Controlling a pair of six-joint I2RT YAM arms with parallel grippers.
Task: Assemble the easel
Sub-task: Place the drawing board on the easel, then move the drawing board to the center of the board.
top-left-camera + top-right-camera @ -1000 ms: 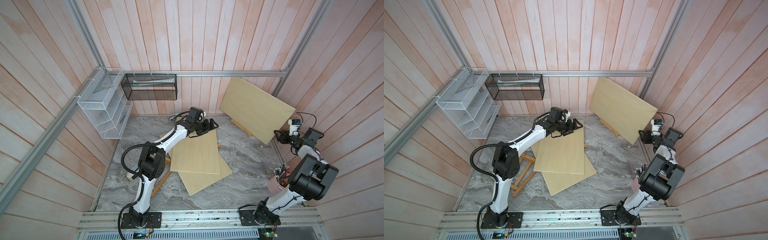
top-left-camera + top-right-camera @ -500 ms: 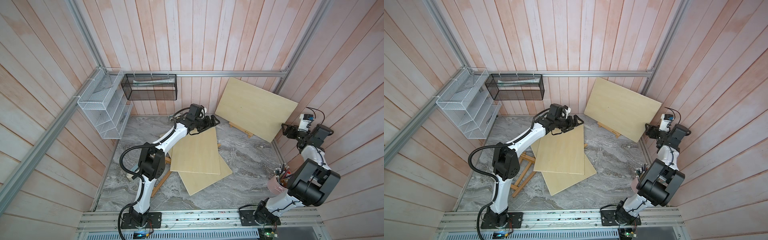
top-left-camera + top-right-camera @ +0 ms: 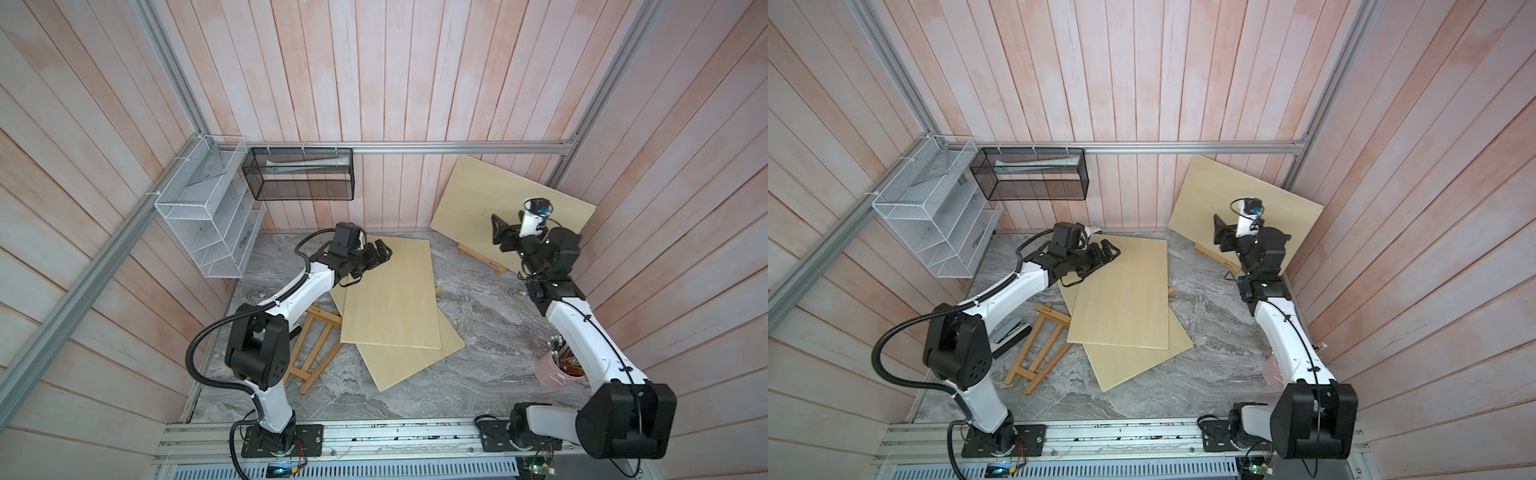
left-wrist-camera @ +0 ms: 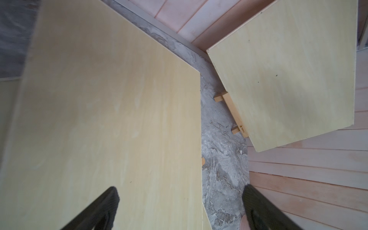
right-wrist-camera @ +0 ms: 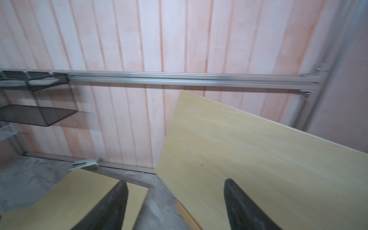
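Observation:
A pale wooden board (image 3: 478, 195) (image 3: 1200, 199) stands on the ledge of an upright easel (image 3: 482, 259) in the back right corner and leans on the wall. My right gripper (image 3: 495, 229) (image 5: 176, 181) hangs open in front of that board (image 5: 258, 159), holding nothing. Two more boards lie stacked flat mid-table, the top board (image 3: 395, 299) over the lower board (image 3: 415, 361). My left gripper (image 3: 382, 253) (image 4: 181, 189) hovers open over the top board's (image 4: 109, 119) far left corner. A second easel (image 3: 311, 349) (image 3: 1042, 345) lies folded on the table, partly under the boards.
A black mesh basket (image 3: 299, 174) and a white wire shelf (image 3: 208, 224) hang on the back left walls. A pink cup (image 3: 552, 374) of pencils stands at the right, beside my right arm. A dark flat object (image 3: 1011, 332) lies by the left arm's base.
My right gripper has opened wider and swung from the standing board's right edge to in front of it. That board has shifted on its easel. My left gripper has opened slightly.

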